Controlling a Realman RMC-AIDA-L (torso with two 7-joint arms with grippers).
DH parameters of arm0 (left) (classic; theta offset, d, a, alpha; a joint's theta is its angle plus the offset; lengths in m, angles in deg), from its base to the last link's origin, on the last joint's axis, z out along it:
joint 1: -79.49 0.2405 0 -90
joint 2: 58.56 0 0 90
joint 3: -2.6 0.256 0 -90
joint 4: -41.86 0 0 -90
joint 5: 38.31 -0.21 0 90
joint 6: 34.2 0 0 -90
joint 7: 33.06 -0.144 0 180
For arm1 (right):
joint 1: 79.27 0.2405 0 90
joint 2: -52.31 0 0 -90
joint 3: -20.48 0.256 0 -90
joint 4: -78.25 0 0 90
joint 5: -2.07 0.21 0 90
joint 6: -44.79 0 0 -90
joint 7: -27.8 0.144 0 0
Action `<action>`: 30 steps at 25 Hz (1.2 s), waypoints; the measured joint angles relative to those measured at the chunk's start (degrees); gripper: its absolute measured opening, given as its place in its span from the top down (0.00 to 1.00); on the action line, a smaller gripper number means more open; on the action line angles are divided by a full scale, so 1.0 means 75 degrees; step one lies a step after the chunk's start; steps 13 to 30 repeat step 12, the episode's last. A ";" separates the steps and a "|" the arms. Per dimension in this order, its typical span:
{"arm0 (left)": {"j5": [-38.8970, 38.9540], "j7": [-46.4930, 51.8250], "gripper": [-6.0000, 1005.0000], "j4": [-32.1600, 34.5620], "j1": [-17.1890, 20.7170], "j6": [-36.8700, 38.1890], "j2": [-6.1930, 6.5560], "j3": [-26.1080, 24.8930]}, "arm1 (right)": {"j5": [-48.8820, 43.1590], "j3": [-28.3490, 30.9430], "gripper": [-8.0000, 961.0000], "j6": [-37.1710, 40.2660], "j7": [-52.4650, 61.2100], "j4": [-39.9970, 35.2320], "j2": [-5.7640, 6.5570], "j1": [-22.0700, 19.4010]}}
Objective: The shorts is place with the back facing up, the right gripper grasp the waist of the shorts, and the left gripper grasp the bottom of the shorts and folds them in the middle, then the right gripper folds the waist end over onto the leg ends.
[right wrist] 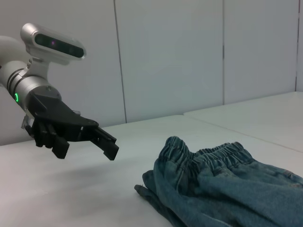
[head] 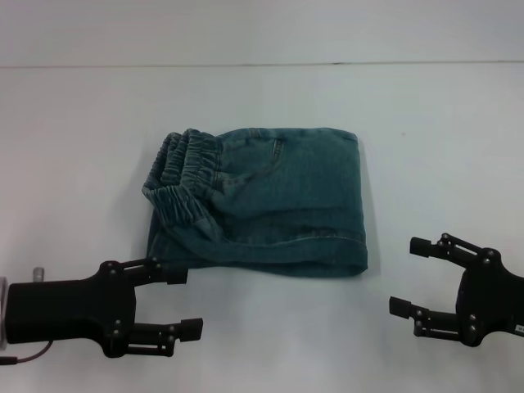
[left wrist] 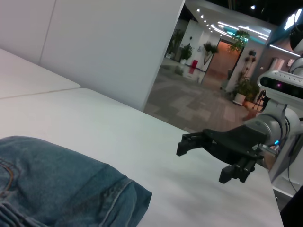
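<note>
Two white tables [head: 82, 147]; folded shorts [head: 270, 205]; white wall panels [right wrist: 165, 52].

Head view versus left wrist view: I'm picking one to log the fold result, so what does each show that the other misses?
Only the head view shows the whole folded shorts, with the waist end lying on the robot's left over the leg ends, and the left claw, open, near the shorts' left corner. Only the left wrist view shows the room beyond the tables: a hallway with potted plants. Both show the open right claw off the cloth, the denim and the white tables.
</note>
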 joint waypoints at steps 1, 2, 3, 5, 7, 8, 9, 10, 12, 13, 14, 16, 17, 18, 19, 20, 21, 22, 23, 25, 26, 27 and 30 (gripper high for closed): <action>-0.0001 -0.0001 0.12 0.0000 -0.0003 -0.0016 -0.0006 0.0033 | -0.0001 0.0000 0.04 -0.0003 0.0000 0.0000 0.0000 0.0006; -0.0002 0.0001 0.12 0.0000 -0.0006 -0.0046 -0.0010 0.0082 | -0.0003 0.0000 0.04 -0.0008 0.0000 0.0000 0.0000 0.0010; -0.0002 0.0003 0.12 0.0000 -0.0009 -0.0066 -0.0014 0.0108 | -0.0004 0.0000 0.04 -0.0013 0.0000 0.0000 0.0000 0.0013; -0.0002 0.0007 0.12 0.0000 -0.0011 -0.0085 -0.0025 0.0147 | -0.0006 0.0000 0.04 -0.0018 0.0000 0.0000 0.0000 0.0027; -0.0002 0.0011 0.12 0.0000 -0.0014 -0.0091 -0.0027 0.0154 | -0.0006 0.0000 0.04 -0.0022 0.0000 0.0000 0.0000 0.0038; -0.0002 0.0011 0.12 0.0000 -0.0017 -0.0093 -0.0028 0.0154 | -0.0006 0.0000 0.04 -0.0027 0.0000 0.0000 0.0000 0.0045; -0.0002 0.0011 0.12 0.0000 -0.0018 -0.0099 -0.0028 0.0153 | -0.0007 0.0000 0.04 -0.0033 0.0000 0.0000 0.0000 0.0051; -0.0002 0.0012 0.12 0.0001 -0.0020 -0.0112 -0.0028 0.0154 | -0.0006 0.0000 0.04 -0.0039 0.0000 -0.0001 0.0000 0.0058; -0.0002 0.0012 0.12 0.0000 -0.0025 -0.0131 -0.0027 0.0153 | -0.0007 0.0000 0.04 -0.0046 0.0000 -0.0001 0.0000 0.0071; -0.0002 0.0012 0.12 0.0000 -0.0025 -0.0131 -0.0027 0.0153 | -0.0007 0.0000 0.04 -0.0046 0.0000 -0.0001 0.0000 0.0071; -0.0002 0.0012 0.12 0.0000 -0.0025 -0.0131 -0.0027 0.0153 | -0.0007 0.0000 0.04 -0.0046 0.0000 -0.0001 0.0000 0.0071; -0.0002 0.0012 0.12 0.0000 -0.0025 -0.0131 -0.0027 0.0153 | -0.0007 0.0000 0.04 -0.0046 0.0000 -0.0001 0.0000 0.0071; -0.0002 0.0012 0.12 0.0000 -0.0025 -0.0131 -0.0027 0.0153 | -0.0007 0.0000 0.04 -0.0046 0.0000 -0.0001 0.0000 0.0071; -0.0002 0.0012 0.12 0.0000 -0.0025 -0.0131 -0.0027 0.0153 | -0.0007 0.0000 0.04 -0.0046 0.0000 -0.0001 0.0000 0.0071; -0.0002 0.0012 0.12 0.0000 -0.0025 -0.0131 -0.0027 0.0153 | -0.0007 0.0000 0.04 -0.0046 0.0000 -0.0001 0.0000 0.0071; -0.0002 0.0012 0.12 0.0000 -0.0025 -0.0131 -0.0027 0.0153 | -0.0007 0.0000 0.04 -0.0046 0.0000 -0.0001 0.0000 0.0071; -0.0002 0.0012 0.12 0.0000 -0.0025 -0.0131 -0.0027 0.0153 | -0.0007 0.0000 0.04 -0.0046 0.0000 -0.0001 0.0000 0.0071; -0.0002 0.0012 0.12 0.0000 -0.0025 -0.0131 -0.0027 0.0153 | -0.0007 0.0000 0.04 -0.0046 0.0000 -0.0001 0.0000 0.0071; -0.0002 0.0012 0.12 0.0000 -0.0025 -0.0131 -0.0027 0.0153 | -0.0007 0.0000 0.04 -0.0046 0.0000 -0.0001 0.0000 0.0071; -0.0002 0.0012 0.12 0.0000 -0.0025 -0.0131 -0.0027 0.0153 | -0.0007 0.0000 0.04 -0.0046 0.0000 -0.0001 0.0000 0.0071; -0.0002 0.0012 0.12 0.0000 -0.0025 -0.0131 -0.0027 0.0153 | -0.0007 0.0000 0.04 -0.0046 0.0000 -0.0001 0.0000 0.0071; -0.0002 0.0012 0.12 0.0000 -0.0025 -0.0131 -0.0027 0.0153 | -0.0007 0.0000 0.04 -0.0046 0.0000 -0.0001 0.0000 0.0071; -0.0002 0.0012 0.12 0.0000 -0.0025 -0.0131 -0.0027 0.0153 | -0.0007 0.0000 0.04 -0.0046 0.0000 -0.0001 0.0000 0.0071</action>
